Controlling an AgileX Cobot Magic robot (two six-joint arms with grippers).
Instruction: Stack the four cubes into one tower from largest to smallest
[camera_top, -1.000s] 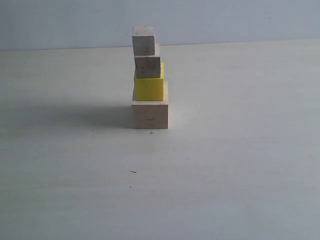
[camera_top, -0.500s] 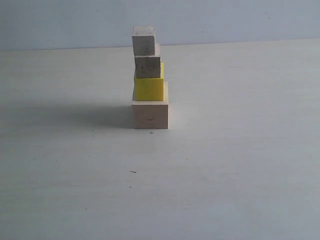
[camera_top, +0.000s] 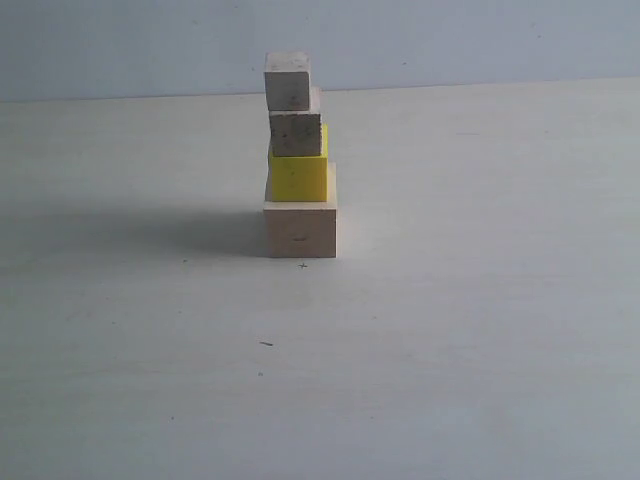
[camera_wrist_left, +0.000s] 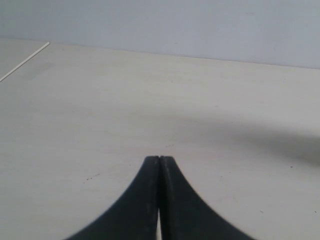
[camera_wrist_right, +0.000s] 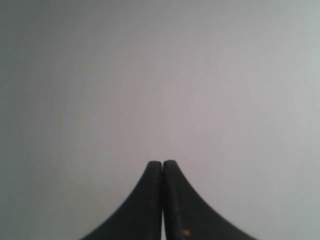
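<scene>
A tower of the four cubes is seen standing on the pale table, slightly left of centre in the upper half of the exterior view. The base is formed by the largest pale wood cube; the yellow cube is set on it, the knotty wood cube is set on the yellow one, and the top cube is placed uppermost, shifted a little toward the left of the frame so that its left edge overhangs the tier beneath. A soft shadow is cast across the table to the left of the base. The top cube is outlined against the grey wall at the top of the frame. Neither arm is seen in the exterior view. In the left wrist view, the left gripper is shown over bare table, its jaws pressed together with nothing between them. In the right wrist view, the right gripper is shown against a plain grey surface, its jaws likewise closed on nothing.
</scene>
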